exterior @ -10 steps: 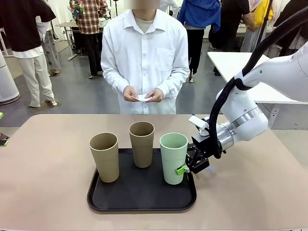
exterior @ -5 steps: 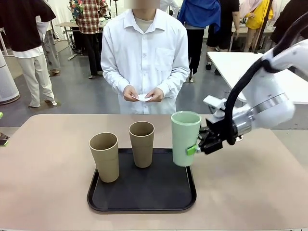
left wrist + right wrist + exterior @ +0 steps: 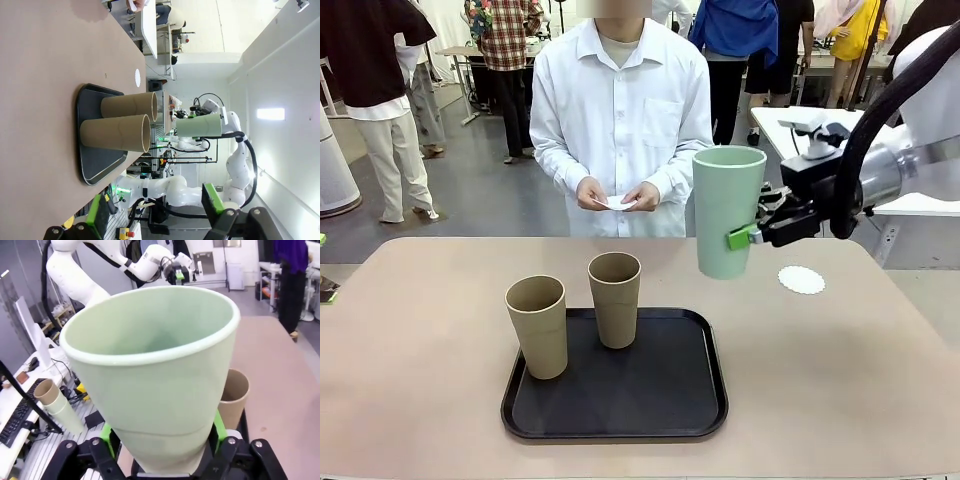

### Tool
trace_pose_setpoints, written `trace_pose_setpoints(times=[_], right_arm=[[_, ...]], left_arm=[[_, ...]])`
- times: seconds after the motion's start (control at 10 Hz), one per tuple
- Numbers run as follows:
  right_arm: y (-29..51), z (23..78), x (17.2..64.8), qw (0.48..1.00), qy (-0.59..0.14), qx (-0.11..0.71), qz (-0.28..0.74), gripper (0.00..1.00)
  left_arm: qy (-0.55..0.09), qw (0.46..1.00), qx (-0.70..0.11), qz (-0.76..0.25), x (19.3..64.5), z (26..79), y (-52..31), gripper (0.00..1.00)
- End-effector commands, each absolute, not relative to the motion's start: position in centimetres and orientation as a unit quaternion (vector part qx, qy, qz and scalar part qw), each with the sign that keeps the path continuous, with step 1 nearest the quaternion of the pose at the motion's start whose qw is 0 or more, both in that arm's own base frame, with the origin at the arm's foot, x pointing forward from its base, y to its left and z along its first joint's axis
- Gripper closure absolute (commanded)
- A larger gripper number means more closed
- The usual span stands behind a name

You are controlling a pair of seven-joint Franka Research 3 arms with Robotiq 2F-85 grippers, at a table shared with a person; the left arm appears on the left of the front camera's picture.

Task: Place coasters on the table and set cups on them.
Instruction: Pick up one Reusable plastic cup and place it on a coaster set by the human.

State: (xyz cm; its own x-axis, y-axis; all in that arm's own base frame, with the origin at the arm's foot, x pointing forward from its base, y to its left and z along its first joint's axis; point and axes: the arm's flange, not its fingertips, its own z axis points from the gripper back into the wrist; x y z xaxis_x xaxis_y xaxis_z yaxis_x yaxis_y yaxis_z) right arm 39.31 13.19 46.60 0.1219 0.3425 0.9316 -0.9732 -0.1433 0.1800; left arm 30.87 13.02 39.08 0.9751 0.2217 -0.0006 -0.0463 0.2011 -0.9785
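We look across a busy hall: grey floor [image 3: 470, 210], a white table [image 3: 772, 125] at right, bystanders [image 3: 380, 90] standing behind.

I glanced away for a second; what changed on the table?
The right gripper, jaws shut on the mint green cup, lifted it off the black tray and carried it up and rightward, near the white coaster. The left tan cup and the rear tan cup stayed on the tray.

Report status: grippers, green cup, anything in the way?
Right gripper shut on mint cup, held above table. Left gripper open, empty. Coaster bare on table, to cup's right; nothing between them.
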Motion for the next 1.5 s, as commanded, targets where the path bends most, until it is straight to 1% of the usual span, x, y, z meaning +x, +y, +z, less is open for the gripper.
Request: trace_pose_setpoints(times=[0.0,0.1,0.4,0.5,0.6,0.7,1.0,1.1,1.4], right_arm=[[13.5,46.3,39.0,0.585,-0.324,0.483,0.565,0.74],[13.2,46.6,39.3,0.569,-0.324,0.487,0.578,0.74],[13.2,46.6,39.3,0.569,-0.324,0.487,0.578,0.74],[13.2,46.9,39.2,0.572,-0.323,0.485,0.577,0.16],[12.3,45.3,40.9,0.536,-0.298,0.492,0.619,0.16],[10.2,45.1,43.8,0.533,-0.311,0.501,0.607,0.16],[0.9,46.1,51.8,0.562,-0.401,0.472,0.547,0.16],[-1.8,46.5,53.4,0.568,-0.424,0.464,0.532,0.16],[-8.6,47.7,56.8,0.608,-0.474,0.426,0.474,0.16]], left_arm=[[-0.075,0.767,-0.631,0.085,30.8,39.2,13.1,0.0],[-0.075,0.767,-0.631,0.085,30.8,39.2,13.1,0.0],[-0.075,0.767,-0.631,0.085,30.8,39.2,13.1,0.0],[-0.075,0.767,-0.631,0.085,30.8,39.2,13.1,0.0],[-0.075,0.767,-0.631,0.085,30.8,39.2,13.1,0.0],[-0.075,0.767,-0.631,0.085,30.8,39.2,13.1,0.0],[-0.075,0.767,-0.631,0.085,30.8,39.2,13.1,0.0],[-0.075,0.767,-0.631,0.085,30.8,39.2,13.1,0.0],[-0.075,0.767,-0.631,0.085,30.8,39.2,13.1,0.0]])
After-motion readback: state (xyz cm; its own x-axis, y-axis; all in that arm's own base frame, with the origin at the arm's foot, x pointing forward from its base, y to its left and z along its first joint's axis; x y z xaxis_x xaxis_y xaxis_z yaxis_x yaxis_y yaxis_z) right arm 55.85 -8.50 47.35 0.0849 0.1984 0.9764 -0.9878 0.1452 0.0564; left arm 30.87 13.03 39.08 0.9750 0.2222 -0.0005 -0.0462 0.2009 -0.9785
